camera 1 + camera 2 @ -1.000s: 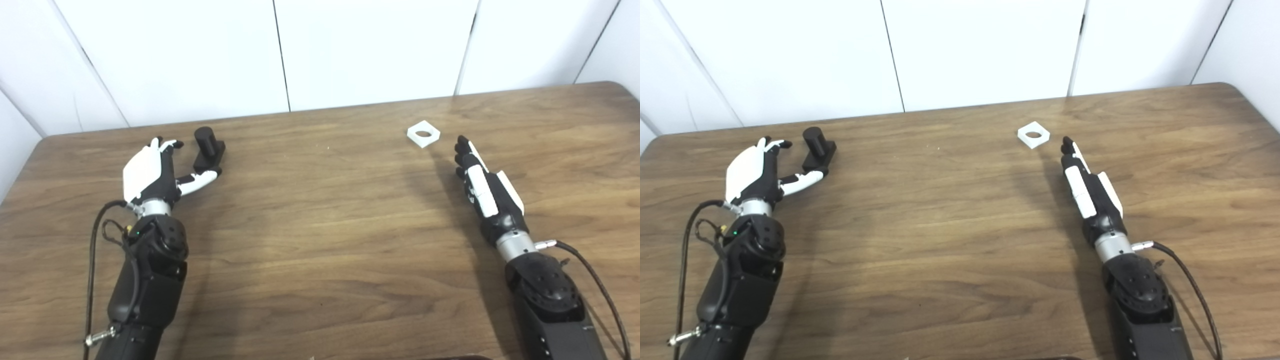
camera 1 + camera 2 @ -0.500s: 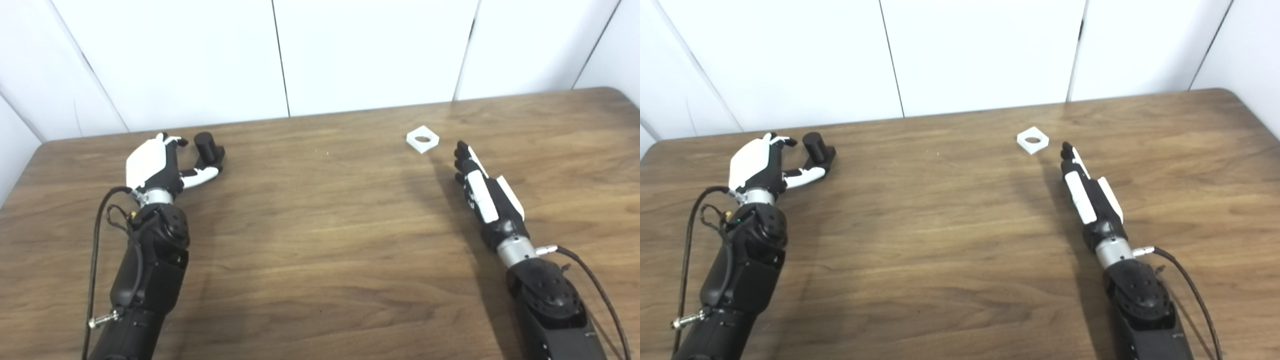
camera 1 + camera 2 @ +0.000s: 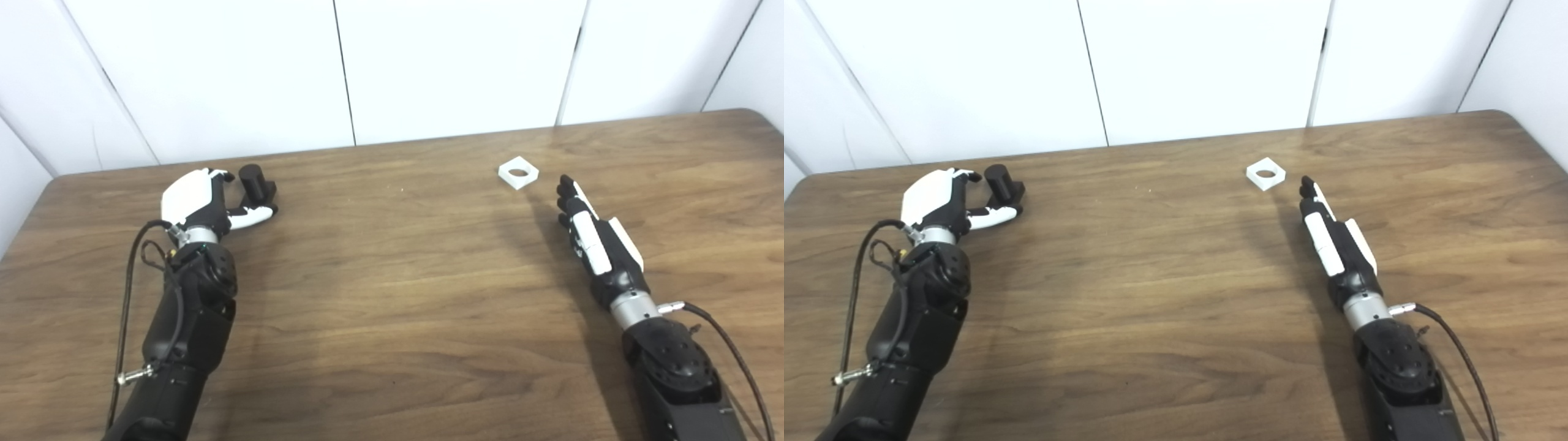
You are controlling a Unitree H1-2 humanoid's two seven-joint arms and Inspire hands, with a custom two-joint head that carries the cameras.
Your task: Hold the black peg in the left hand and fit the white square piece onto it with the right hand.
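The black peg, a short cylinder on a block base, stands at the far left of the wooden table. My left hand is open just left of it, fingers curled toward the peg and the thumb reaching under its base; whether they touch is unclear. The white square piece, with a round hole, lies flat at the far right of centre. My right hand is open and flat, fingers stretched toward the piece, their tips a short way short of it.
White wall panels rise behind the table's far edge. Black cables trail from both forearms. The table's right corner curves off near the wall.
The left hand has moved forward to the peg and its fingers have curled closer around it. The camera has tilted slightly, shifting the scene down. The right hand has barely moved.
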